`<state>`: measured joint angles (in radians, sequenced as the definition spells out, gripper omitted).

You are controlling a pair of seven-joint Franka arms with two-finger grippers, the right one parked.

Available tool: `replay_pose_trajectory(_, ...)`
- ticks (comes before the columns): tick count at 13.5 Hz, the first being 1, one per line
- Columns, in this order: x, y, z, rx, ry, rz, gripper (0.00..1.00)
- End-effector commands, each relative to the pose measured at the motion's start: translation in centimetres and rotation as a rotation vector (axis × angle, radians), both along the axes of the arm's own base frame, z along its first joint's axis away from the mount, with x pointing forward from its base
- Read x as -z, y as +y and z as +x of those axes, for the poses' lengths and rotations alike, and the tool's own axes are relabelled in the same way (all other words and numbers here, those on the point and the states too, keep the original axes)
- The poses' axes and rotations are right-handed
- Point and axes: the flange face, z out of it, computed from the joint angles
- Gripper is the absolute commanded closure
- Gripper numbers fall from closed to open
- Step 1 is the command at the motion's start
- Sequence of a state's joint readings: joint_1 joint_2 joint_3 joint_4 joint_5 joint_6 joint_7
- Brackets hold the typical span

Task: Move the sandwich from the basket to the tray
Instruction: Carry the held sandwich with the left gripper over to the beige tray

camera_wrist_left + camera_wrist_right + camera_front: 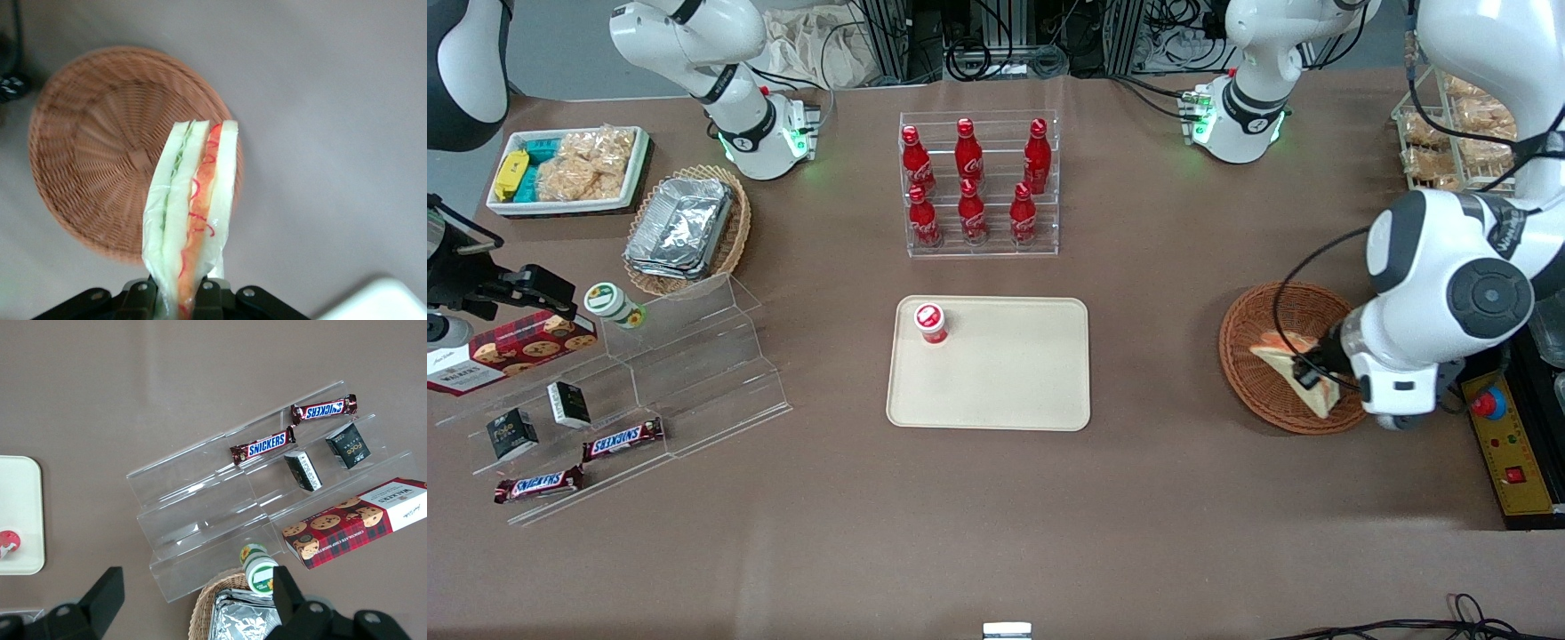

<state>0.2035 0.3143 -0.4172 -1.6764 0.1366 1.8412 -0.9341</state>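
My left gripper point(1316, 372) is shut on the sandwich point(1296, 369), a wrapped wedge of pale bread with orange-red and green filling. It holds the sandwich above the reddish-brown wicker basket point(1249, 356), which lies toward the working arm's end of the table. In the left wrist view the sandwich point(193, 200) hangs edge-on between the fingers of the gripper point(180, 299), clear above the empty basket point(100, 153). The beige tray point(1005, 391) lies mid-table with a small red-capped cup point(930, 323) on one corner. A corner of the tray also shows in the left wrist view point(380, 300).
A clear rack of red cola bottles point(978, 182) stands farther from the front camera than the tray. A control box point(1512, 444) lies beside the basket. Toward the parked arm's end are a clear stepped shelf with snacks point(649, 382), a tan basket of foil containers point(685, 227) and a white bin point(569, 169).
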Motion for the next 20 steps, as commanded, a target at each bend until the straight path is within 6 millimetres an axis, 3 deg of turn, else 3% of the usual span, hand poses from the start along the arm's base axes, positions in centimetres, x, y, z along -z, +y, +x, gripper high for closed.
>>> replay_pose_trajectory(1, -4.6, -7.2, -0.6, 0.179, 0.000, -0.068, 1.00)
replay_pose_trajectory(3, -3.5, -14.1, -2.2, 0.375, 0.013, -0.112, 1.00)
replay_pose_trajectory(5, -0.8, -21.4, -4.6, 0.521, 0.035, -0.124, 1.00)
replay_pose_trajectory(8, 6.6, -29.4, -6.2, 0.647, -0.011, -0.129, 1.00)
replay_pose_trajectory(9, 9.2, -30.9, -6.2, 0.668, -0.013, -0.132, 1.00)
replay_pose_trajectory(11, 13.0, -32.2, -5.7, 0.696, -0.005, -0.114, 1.00)
replay_pose_trajectory(13, 15.1, -32.6, -6.1, 0.713, 0.011, -0.086, 1.00)
replay_pose_trajectory(17, 17.3, -31.5, -5.2, 0.701, 0.022, -0.057, 0.99)
replay_pose_trajectory(18, 17.4, -31.5, -5.1, 0.700, 0.022, -0.057, 0.88)
replay_pose_trajectory(19, 17.1, -31.5, -4.8, 0.692, 0.016, -0.061, 0.47)
replay_pose_trajectory(20, 16.5, -31.5, -4.4, 0.682, 0.002, -0.062, 0.26)
